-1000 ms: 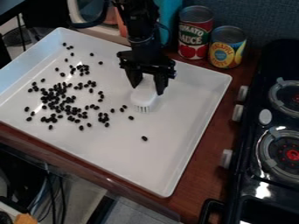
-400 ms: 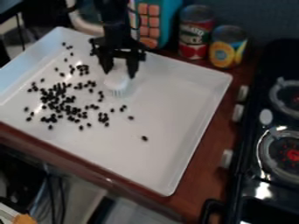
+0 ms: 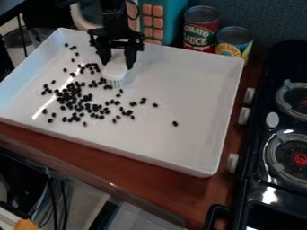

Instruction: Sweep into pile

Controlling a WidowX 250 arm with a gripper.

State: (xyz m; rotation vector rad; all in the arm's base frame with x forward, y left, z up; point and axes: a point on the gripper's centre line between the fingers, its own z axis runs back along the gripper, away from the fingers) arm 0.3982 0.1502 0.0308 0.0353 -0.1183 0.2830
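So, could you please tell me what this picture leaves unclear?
All in the camera view:
- White brush, upper end: hidden by the tool.
- Dark pieces, exact count: too small and bunched.
- Shorter can, base: behind the tray's rim.
- Arm, upper part: cut off by the top edge.

Black beans (image 3: 71, 95) strewn over the white tray (image 3: 186, 85), thickest at left; white brush (image 3: 115, 70) there among them, bristles down

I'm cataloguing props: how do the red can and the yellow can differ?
The red can has a red and green label; the yellow can has a yellow and blue one. The red can stands farther from the stove than the yellow can. Both stand upright behind the tray, with bare metal tops.
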